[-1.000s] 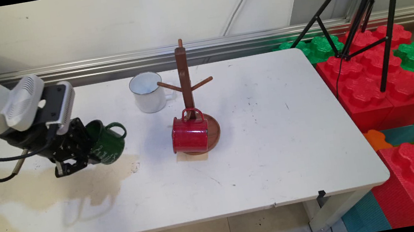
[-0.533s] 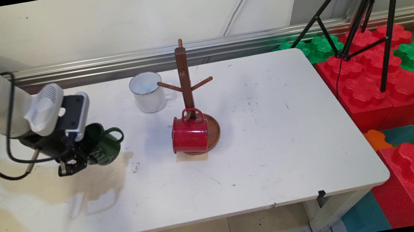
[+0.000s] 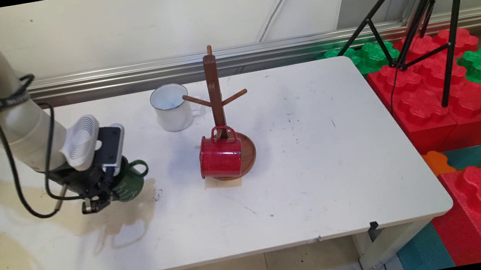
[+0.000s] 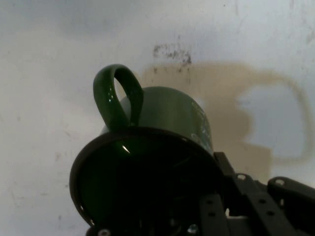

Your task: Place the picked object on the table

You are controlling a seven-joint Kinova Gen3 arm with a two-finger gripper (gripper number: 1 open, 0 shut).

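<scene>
Low over the left part of the white table (image 3: pixel 317 143), my gripper (image 3: pixel 106 198) is clamped on the rim of a green mug (image 3: pixel 130 184), one finger inside the mouth and the other outside the wall, so the jaws stand only as far apart as the thin rim allows. The mug hangs tilted in my hold, its mouth turned back toward my wrist and its handle (image 4: pixel 117 96) sticking out on the far side from me. In the hand view the dark opening fills the space right before my fingers (image 4: pixel 216 167), with the mug's shadow spread on the table just beyond it.

Over the last second I have carried the mug lower and a little toward the table's middle; it now sits close above the surface (whether its base is touching, I cannot tell), where a second ago it was plainly in the air.

Off to my handle side stand a red mug (image 3: pixel 221 156) hung low on a brown wooden mug tree (image 3: pixel 214 91), well apart from me, and a white mug (image 3: pixel 170 107) beyond, just beside the tree.
</scene>
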